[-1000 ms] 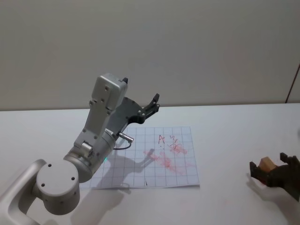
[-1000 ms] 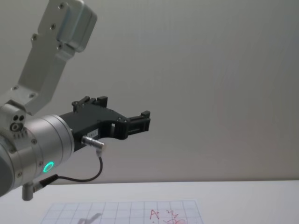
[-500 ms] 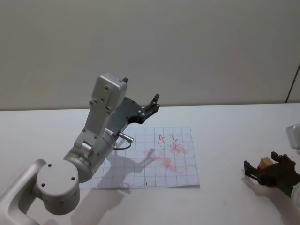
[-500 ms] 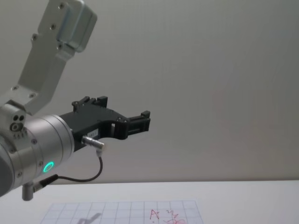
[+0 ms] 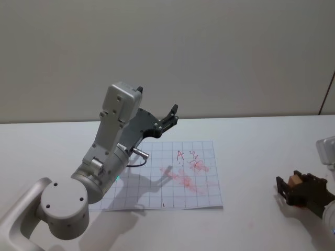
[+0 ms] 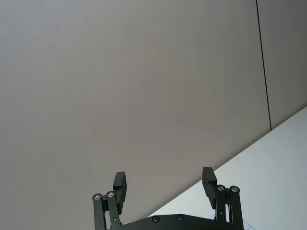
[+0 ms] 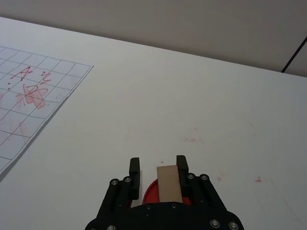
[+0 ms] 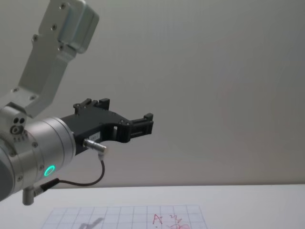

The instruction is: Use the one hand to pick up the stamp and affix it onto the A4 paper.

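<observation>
— Where does the stamp stand, and do we have it?

— It stands upright on a red pad on the tabletop, well to the right of the A4 paper. Our right hand straddles it. One of the fingers lies against the block, while a sliver of red shows between the other finger and the wood. So we judge the hand partly open and not yet clamped.

— How will it handle?

— We take it for a small wooden block, so it is light, stiff and unlikely to crush. Its sides look flat and smooth, which means a pinch set off-centre could let it twist or slide. We want the pads square on two opposite faces, about mid-height, well clear of the bottom face. That face is probably wet with ink and would smear if it tilts.

— And the sheet?

— It is thin and loose, with nothing weighing it down. We think it may shift or lift with the stamp, so a straight press and a straight lift suit it best.

— The other arm?

— Our left hand hangs raised above the left part of the paper, with its fingers spread wide and nothing between them.
</observation>
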You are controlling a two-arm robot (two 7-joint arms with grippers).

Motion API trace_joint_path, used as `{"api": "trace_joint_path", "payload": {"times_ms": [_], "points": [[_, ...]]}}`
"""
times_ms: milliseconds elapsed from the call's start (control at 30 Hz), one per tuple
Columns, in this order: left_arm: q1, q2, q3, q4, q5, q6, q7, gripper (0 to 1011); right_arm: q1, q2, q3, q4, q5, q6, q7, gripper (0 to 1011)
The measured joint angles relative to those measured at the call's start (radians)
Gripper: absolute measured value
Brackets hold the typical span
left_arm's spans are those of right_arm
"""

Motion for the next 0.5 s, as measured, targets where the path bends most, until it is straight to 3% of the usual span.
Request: {"api": "trace_joint_path", "payload": {"times_ms": [300,500], "points": [[0.0,0.0,0.0,0.0,0.0,0.0,0.0,1001,0.004,-0.002,-0.001,0.004,-0.003,0.002,0.003,225],[0.0,0.0,0.0,0.0,0.0,0.0,0.0,1001,0.005,-0.003,-0.001,0.005,-0.004,0.001,0.005,218]]}}
